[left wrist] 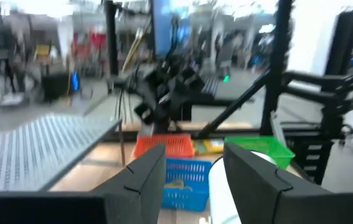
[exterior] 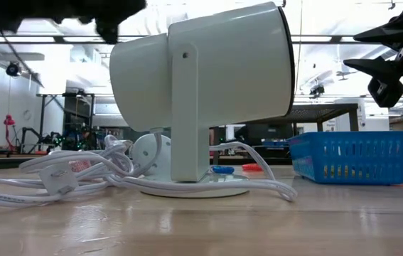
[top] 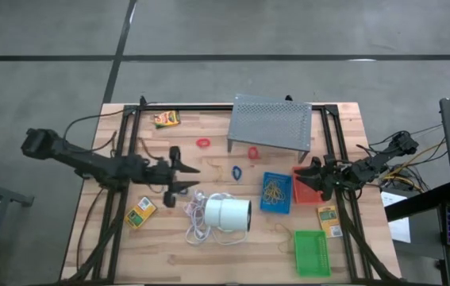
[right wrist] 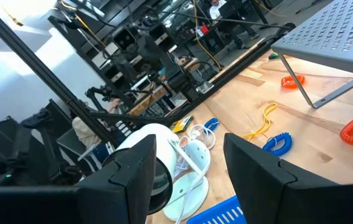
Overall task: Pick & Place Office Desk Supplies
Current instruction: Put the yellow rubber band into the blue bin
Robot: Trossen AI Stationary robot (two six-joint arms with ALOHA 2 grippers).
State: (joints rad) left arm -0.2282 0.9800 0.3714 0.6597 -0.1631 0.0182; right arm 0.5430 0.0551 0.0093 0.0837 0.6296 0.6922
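While the left gripper (top: 195,179) hangs with fingers spread and empty right beside the white lamp (top: 228,214) and its cord (top: 196,229) near the worktop's front-middle, snagging that cord on a descent looks like the main risk. Blue loop (top: 236,171) lies mid-worktop, red loops (top: 203,144) by the grey stand (top: 271,121). Right gripper (top: 313,176), fingers also spread and empty, hovers over the red tray (top: 306,188) beside the blue tray (top: 276,193); dropping lower could knock a tray.
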